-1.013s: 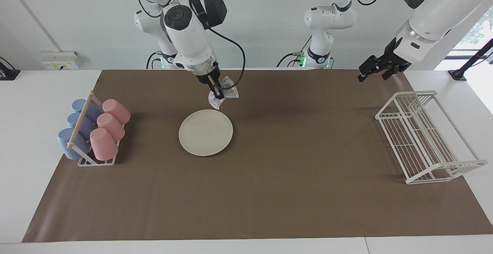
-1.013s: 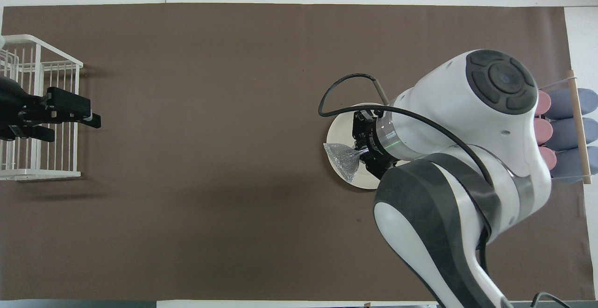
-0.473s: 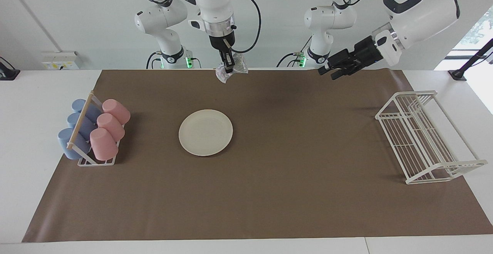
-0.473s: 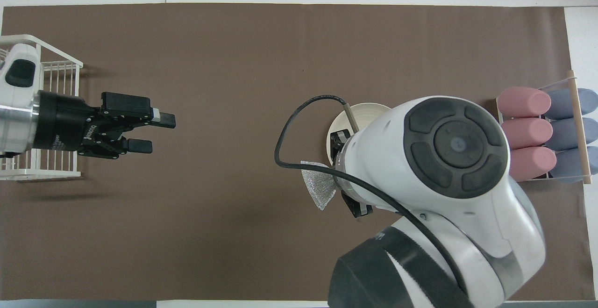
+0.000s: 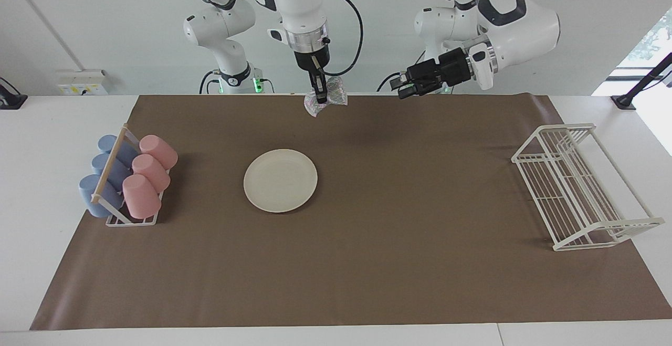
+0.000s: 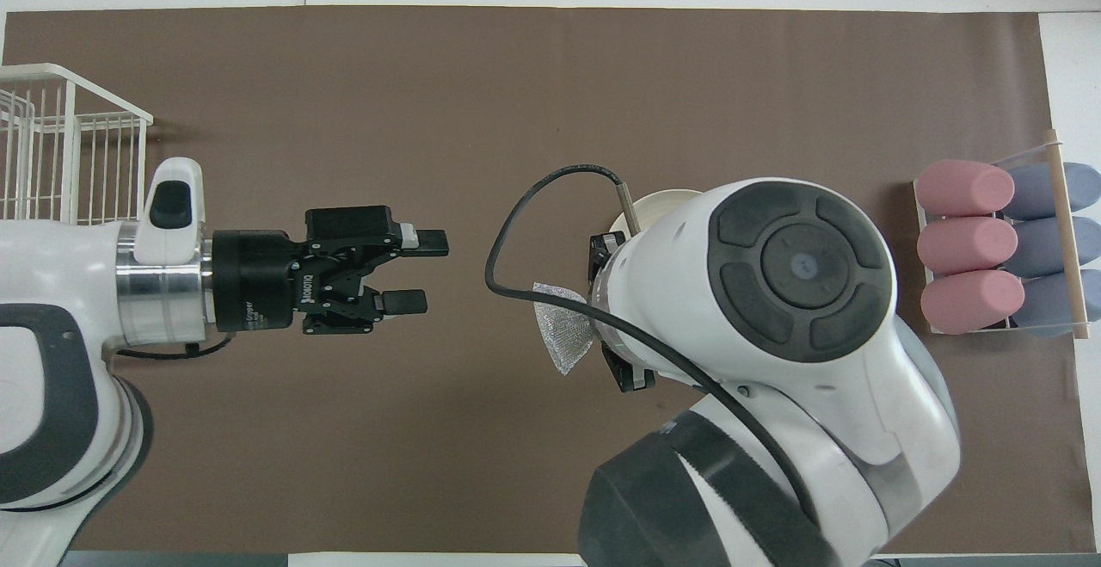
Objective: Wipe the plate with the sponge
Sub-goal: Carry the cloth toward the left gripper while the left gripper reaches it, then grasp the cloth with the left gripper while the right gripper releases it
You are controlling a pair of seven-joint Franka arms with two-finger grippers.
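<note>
High above the middle of the brown mat [image 5: 367, 262], my right gripper [image 5: 321, 97] hangs pointing straight down with its fingers clamped on the sponge [image 5: 328, 102]. That silvery mesh wad sticks out to both sides of the fingertips and is clear of every surface. In the overhead view it shows as a crumpled fan [image 6: 561, 336] just beside my right wrist, which hides most of what lies below it.

My left gripper [image 5: 403, 90] is also raised, over the mat's middle, front to back, and is turned level so that it points toward the sponge. Its fingers [image 6: 426, 242] stand apart, with nothing between them (the gap is plain from above). The two grippers are near each other but do not touch.

On the mat, the plate [image 5: 280, 180] lies flat and bare, toward the right arm's end of the table and farther from the robots than the sponge's position in the air. Neither gripper touches it.

At the right arm's end, a small holder [image 5: 131, 220] carries pink cups [image 5: 149, 175] and blue cups [image 5: 105, 170] lying on their sides. At the left arm's end, a white wire rack [image 5: 577, 188] stands on the mat.
</note>
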